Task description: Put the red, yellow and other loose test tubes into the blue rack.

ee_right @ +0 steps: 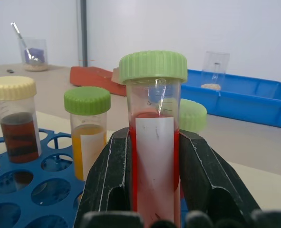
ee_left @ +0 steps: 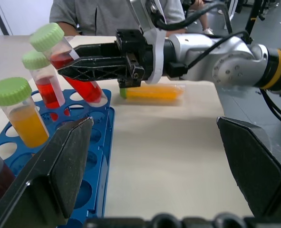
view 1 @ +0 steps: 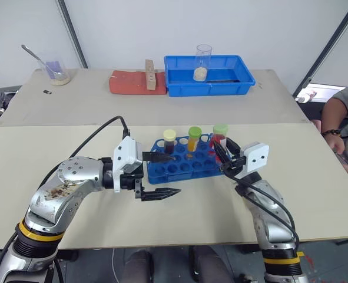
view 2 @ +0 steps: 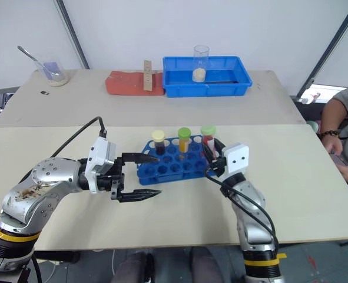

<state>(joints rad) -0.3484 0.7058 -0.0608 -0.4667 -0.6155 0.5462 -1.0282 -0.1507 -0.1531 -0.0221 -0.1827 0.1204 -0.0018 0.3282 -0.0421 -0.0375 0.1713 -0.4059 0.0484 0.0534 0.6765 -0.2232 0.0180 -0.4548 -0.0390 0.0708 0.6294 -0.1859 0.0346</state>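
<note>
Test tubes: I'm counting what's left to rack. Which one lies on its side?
The clear plastic tube of yellow-orange liquid, flat on the beige table; the rest point caps up.

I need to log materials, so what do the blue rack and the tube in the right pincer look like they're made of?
The blue rack looks like moulded plastic: uniform bright blue, slightly glossy, with a grid of round holes. The red tube, held by the shut right pincer, seems clear plastic, though glass can't be ruled out; its ribbed green cap looks like matte plastic.
</note>
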